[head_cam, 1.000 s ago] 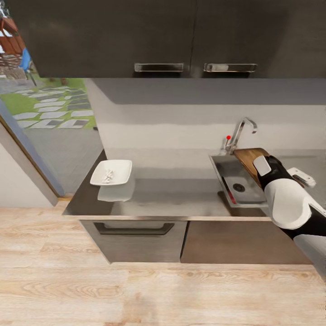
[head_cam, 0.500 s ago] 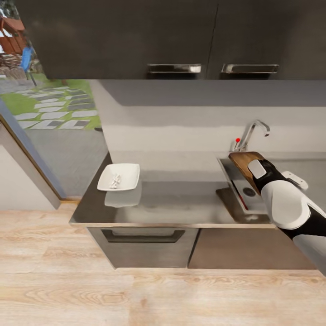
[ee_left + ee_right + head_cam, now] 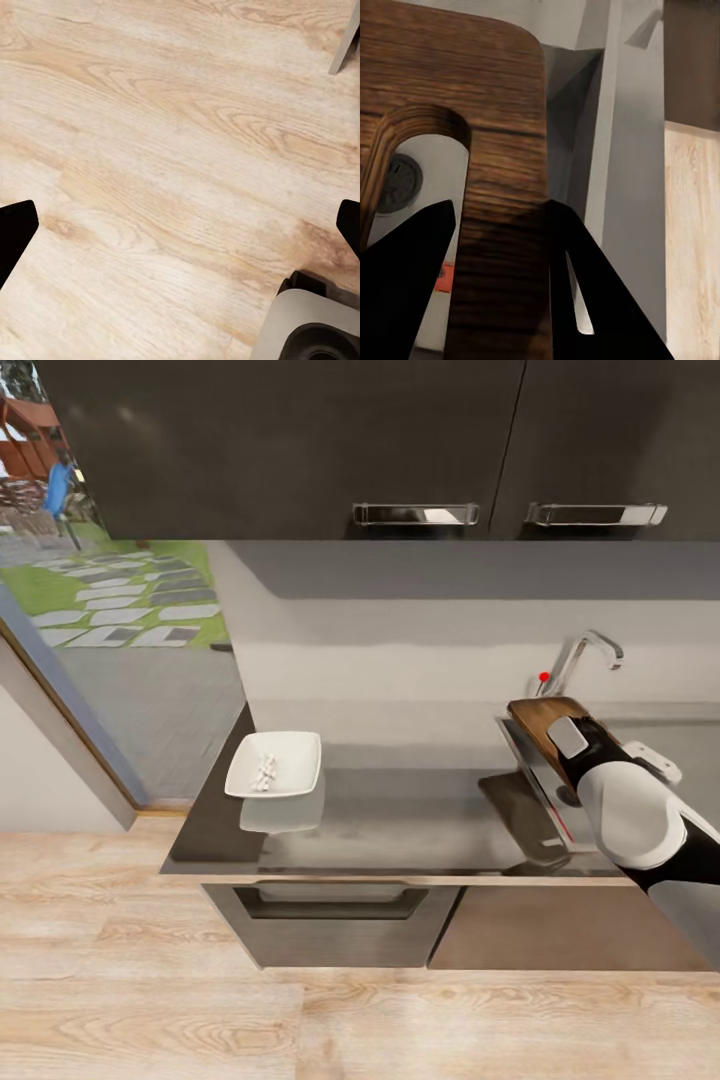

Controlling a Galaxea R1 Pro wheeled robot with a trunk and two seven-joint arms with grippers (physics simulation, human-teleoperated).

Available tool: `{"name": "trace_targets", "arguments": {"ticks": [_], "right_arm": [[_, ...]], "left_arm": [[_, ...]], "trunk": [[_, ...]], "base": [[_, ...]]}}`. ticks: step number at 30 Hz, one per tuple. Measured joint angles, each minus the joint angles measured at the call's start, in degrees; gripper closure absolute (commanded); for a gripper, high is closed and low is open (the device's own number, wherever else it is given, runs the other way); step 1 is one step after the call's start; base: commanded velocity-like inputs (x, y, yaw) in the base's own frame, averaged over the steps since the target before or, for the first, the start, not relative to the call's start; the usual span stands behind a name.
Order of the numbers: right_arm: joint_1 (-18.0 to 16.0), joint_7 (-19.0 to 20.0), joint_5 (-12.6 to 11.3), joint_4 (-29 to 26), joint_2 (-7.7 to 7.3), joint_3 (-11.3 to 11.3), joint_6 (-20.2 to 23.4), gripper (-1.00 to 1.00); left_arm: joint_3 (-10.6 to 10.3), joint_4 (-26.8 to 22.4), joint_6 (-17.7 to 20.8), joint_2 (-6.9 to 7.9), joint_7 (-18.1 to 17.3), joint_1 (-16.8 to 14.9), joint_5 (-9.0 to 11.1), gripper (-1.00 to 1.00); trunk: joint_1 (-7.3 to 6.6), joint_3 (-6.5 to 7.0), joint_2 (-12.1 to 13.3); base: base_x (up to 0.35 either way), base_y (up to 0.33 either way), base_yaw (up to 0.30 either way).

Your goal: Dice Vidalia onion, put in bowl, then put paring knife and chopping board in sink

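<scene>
Right jaws [image 3: 499,247] clamp grainy wooden chopping board [image 3: 472,97] over steel sink [image 3: 545,780]; left jaws [image 3: 180,225] spread.

A pale wood-grain plank floor [image 3: 300,1020] is laid in front of the grey base cabinets [image 3: 330,920], one of which is fitted with a dark recessed handle. The same floor [image 3: 172,150] is seen in the left wrist view. Dark wall cabinets [image 3: 300,440] with two chrome bar handles [image 3: 415,514] are hung above a plain light-grey wall [image 3: 400,650]. At the far left, a glazed opening [image 3: 90,590] is lit by daylight, and grass and paving stones are shown outside.
</scene>
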Motion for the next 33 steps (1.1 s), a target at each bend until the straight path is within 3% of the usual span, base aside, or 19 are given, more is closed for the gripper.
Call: {"name": "trace_targets", "arguments": {"ticks": [6, 15, 21, 30, 33], "right_arm": [[0.4, -0.1, 0.0, 0.4, -0.29, -0.1, -2.3, 1.00], [2.0, -0.5, 0.0, 0.8, -2.54, -0.3, -2.6, 1.00], [4.4, -0.5, -0.1, 0.8, -2.69, -0.2, -2.6, 1.00], [4.6, -0.7, 0.0, 2.2, -2.73, -0.1, -5.3, 1.00], [4.6, -3.1, 0.1, 2.2, -2.76, -0.3, -5.4, 1.00]], "left_arm": [[0.0, 0.0, 0.0, 0.00, 0.0, 0.0, 0.0, -1.00], [0.0, 0.0, 0.0, 0.02, 0.0, 0.0, 0.0, -1.00], [0.0, 0.0, 0.0, 0.01, 0.0, 0.0, 0.0, -1.00], [0.0, 0.0, 0.0, 0.07, 0.0, 0.0, 0.0, -1.00], [0.1, 0.0, 0.0, 0.28, 0.0, 0.0, 0.0, -1.00]], "trunk": [[0.00, 0.00, 0.0], [0.00, -0.01, 0.0], [0.00, 0.00, 0.0], [-0.01, 0.00, 0.0], [-0.03, -0.01, 0.0]], "base": [[0.001, 0.001, 0.000], [0.000, 0.000, 0.000], [0.000, 0.000, 0.000], [0.021, -0.009, 0.000], [0.188, -0.022, 0.000]]}}
